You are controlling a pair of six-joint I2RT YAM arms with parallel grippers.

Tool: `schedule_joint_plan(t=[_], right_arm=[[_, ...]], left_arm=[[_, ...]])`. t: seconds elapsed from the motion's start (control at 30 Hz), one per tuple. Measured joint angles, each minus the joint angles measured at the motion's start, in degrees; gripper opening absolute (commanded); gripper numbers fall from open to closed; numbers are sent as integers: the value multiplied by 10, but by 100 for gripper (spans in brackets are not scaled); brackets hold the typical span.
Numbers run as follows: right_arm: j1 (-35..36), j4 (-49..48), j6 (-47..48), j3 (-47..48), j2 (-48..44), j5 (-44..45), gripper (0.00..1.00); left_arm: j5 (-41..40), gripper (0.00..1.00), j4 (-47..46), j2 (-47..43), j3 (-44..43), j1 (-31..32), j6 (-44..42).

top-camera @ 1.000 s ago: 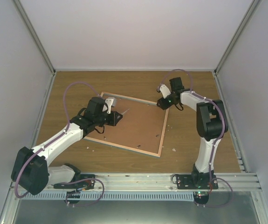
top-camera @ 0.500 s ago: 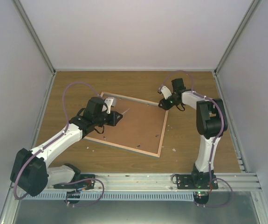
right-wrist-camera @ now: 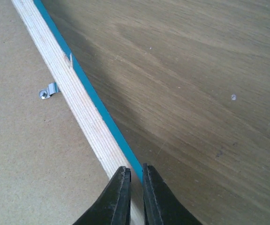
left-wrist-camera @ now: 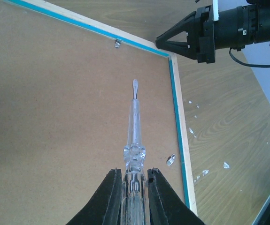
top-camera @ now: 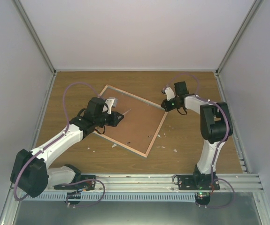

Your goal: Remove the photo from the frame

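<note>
Step in hand: freeing the backing; the photo isn't out yet. The frame lies back-up mid-table. The photo isn't visible, and I'd guess it's under the fibreboard back. Left claw is clamped on a clear-handled screwdriver, arm reaching in from 7 o'clock, tip over the board. Right claw sits at the frame's 2 o'clock corner, fingers nearly together over the rim; can't tell if it grips. Next, you likely want the tip under the clip at its 11 o'clock in the wrist view, right arm steadying the frame.
</note>
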State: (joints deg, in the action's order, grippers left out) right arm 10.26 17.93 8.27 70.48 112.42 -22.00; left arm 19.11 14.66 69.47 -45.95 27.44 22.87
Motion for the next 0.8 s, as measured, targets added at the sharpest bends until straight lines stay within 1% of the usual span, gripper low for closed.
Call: schedule_joint_plan(t=[0.1,0.23,0.4,0.53,0.63,0.8], right_arm=[[11,-10,-23,-12,-8,17,14],[37,-14,-50,-34,-25,28,24],[73,16,-63,-57,-43,20,31],[82,67,-57,-42,-38,17,32],[82,104,-45,-8,-23,22,32],[82,125,-20,42,10,24,32]], left_arm=[[4,0,-1,0,0,-1,0],[6,0,-2,0,0,-1,0],[6,0,-2,0,0,-1,0],[6,0,-1,0,0,-1,0],[6,0,-1,0,0,-1,0],[6,0,0,0,0,-1,-2]])
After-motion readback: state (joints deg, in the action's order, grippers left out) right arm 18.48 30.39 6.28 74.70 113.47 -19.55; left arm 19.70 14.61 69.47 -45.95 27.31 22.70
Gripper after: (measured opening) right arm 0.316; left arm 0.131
